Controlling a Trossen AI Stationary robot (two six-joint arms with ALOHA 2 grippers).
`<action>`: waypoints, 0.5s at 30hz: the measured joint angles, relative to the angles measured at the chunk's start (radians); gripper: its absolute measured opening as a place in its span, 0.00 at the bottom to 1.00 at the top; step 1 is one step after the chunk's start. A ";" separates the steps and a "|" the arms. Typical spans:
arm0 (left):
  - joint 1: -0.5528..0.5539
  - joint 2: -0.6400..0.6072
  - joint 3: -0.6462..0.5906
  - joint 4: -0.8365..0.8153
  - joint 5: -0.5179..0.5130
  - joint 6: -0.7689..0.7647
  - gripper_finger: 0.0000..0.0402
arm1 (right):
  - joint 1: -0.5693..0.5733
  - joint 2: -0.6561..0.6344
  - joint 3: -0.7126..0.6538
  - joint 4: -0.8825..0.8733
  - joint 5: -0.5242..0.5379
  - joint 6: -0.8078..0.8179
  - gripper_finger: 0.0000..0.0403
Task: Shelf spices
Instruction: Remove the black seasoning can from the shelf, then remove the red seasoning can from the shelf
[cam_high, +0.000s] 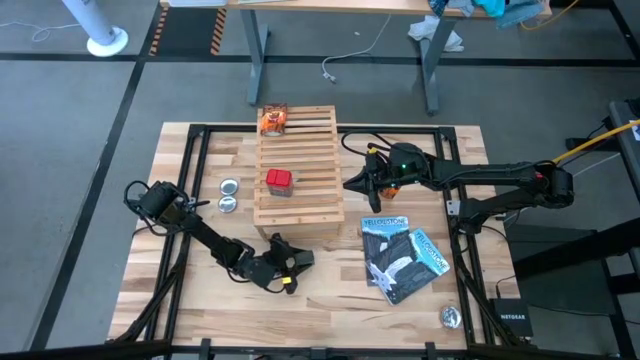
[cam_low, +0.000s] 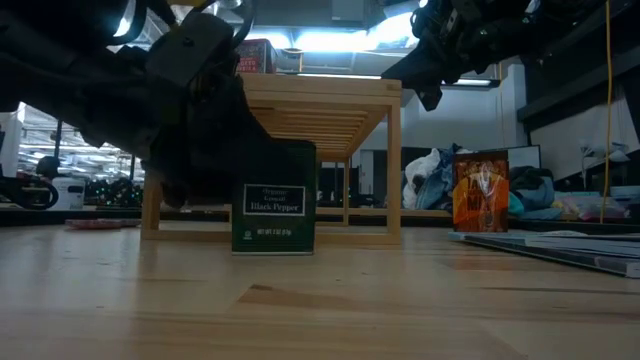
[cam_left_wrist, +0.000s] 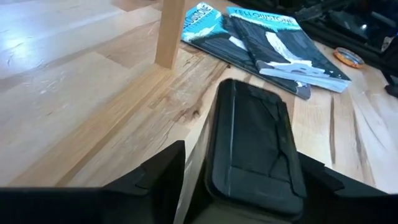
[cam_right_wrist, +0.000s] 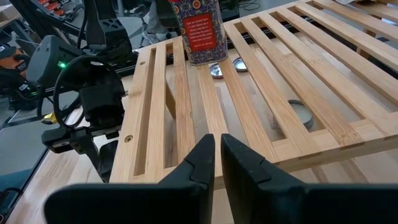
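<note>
Left claw straddles dark grey box near shelf edge.

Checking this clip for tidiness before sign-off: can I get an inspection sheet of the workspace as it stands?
Surface: wooden table, nothing spilled.
Job's things: red box on top of the shelf; orange packet at the shelf's far end; dark pepper box upright on the table in front of the shelf.
Clutter: two silver tins left of the shelf; booklets to its right; a small round item near the front edge.
Grippers: left gripper open, straddling the pepper box; right gripper shut, at the shelf's right edge.
Cables: black loops behind the right arm; yellow cable off the table.
Surroundings: desk legs, white stand base.
</note>
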 joint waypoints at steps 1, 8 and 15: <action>0.000 0.000 0.000 0.004 0.000 0.000 0.52 | 0.000 0.000 0.000 0.000 0.000 0.000 0.08; 0.000 -0.001 0.000 0.075 -0.028 0.086 0.51 | 0.000 0.000 0.000 0.000 0.000 0.000 0.08; -0.002 -0.002 0.000 0.138 -0.045 0.141 0.51 | 0.000 0.000 0.000 0.000 0.000 0.000 0.08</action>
